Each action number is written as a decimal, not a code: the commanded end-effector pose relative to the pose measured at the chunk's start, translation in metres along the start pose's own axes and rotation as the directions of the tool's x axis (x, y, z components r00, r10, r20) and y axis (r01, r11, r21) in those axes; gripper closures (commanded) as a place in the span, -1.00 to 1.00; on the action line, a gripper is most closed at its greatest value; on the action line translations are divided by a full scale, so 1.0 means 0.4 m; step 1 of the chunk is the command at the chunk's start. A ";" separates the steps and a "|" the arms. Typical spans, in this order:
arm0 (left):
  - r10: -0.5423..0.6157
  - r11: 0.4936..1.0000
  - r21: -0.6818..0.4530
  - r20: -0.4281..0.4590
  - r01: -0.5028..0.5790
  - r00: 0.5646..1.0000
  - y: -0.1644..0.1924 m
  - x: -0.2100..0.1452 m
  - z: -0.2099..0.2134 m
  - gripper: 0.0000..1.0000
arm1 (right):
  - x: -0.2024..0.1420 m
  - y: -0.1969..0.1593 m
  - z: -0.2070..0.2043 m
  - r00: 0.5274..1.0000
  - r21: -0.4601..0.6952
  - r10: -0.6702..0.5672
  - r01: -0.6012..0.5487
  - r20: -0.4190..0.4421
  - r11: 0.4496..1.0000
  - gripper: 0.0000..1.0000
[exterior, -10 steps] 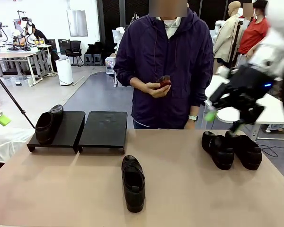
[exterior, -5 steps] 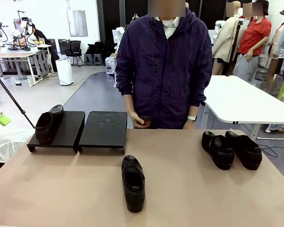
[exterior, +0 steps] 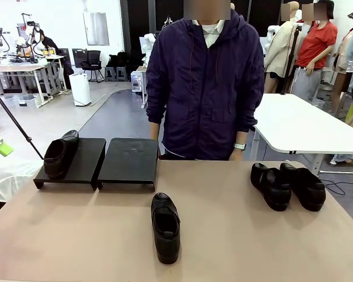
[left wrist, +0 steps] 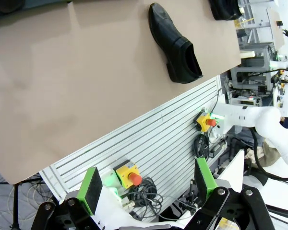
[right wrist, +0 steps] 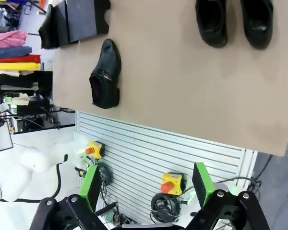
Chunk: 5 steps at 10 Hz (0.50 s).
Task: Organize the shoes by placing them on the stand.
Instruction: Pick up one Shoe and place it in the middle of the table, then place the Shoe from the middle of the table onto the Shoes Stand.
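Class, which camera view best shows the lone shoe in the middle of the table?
Left wrist view: the lone shoe shows whole and largest, heel and opening clear. Front view foreshortens it; right wrist view shows it smaller.

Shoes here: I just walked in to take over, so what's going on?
Nothing is being handled now. One glossy black dress shoe sits on the left end of the low black stand. A second shoe lies central on the tan table, and two more shoes stand side by side at the robot's right. The left pincer and right pincer hang open and empty off its near edge. A person in a purple jacket stands opposite.
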<state>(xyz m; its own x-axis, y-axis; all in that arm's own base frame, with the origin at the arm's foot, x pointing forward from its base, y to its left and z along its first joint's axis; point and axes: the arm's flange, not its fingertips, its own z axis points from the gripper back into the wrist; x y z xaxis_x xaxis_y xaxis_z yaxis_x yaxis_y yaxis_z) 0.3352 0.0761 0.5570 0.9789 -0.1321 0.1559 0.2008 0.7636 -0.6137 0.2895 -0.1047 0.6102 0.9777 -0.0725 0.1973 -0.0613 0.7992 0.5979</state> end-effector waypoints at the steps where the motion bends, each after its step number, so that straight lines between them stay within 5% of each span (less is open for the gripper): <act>1: -0.003 1.000 -0.001 -0.008 0.003 1.000 0.001 -0.003 0.006 -1.00 | 0.010 0.011 0.011 1.000 0.000 0.000 0.000 0.002 1.000 -1.00; 5: -0.003 1.000 -0.001 -0.008 0.003 1.000 0.001 -0.003 0.006 -1.00 | 0.010 0.011 0.011 1.000 0.000 0.000 0.000 0.002 1.000 -1.00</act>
<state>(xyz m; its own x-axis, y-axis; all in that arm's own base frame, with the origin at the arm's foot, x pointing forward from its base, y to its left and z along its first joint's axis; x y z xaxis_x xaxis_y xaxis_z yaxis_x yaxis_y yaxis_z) 0.3352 0.0761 0.5570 0.9789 -0.1321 0.1559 0.2008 0.7636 -0.6137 0.2903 -0.1054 0.6141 0.9763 -0.0730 0.2036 -0.0641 0.8014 0.5947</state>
